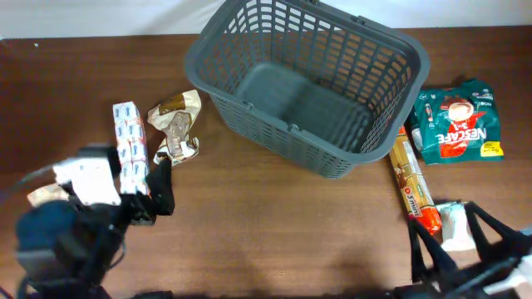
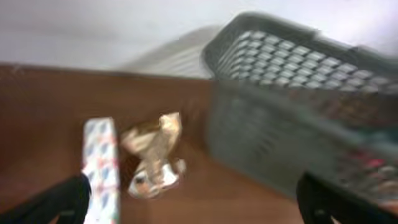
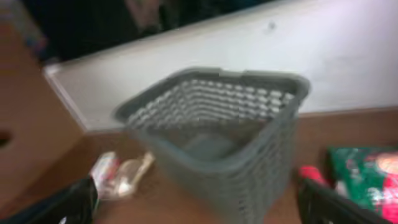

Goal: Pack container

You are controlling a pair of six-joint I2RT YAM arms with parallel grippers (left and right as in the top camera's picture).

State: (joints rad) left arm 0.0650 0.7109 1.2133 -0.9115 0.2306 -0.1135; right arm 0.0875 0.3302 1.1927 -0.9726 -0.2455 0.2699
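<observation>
Basket (image 1: pixel 283 124): likely light, stiff, bulky, empty; take hold at thick rim, near side. Left fingers (image 2: pixel 59 200) wide, empty; right fingers (image 3: pixel 339 205) wide, empty.

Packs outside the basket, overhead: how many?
5. Left of the basket: white-and-blue box, crumpled gold bag. Right of it: green coffee bag, long orange pack, small white pack at front right. Others may be hidden.

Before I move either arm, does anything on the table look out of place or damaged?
The container sits skewed to the table edge and empty. Left of it, a gold packet looks crumpled, beside a white-and-blue box. Nothing looks spilled.
</observation>
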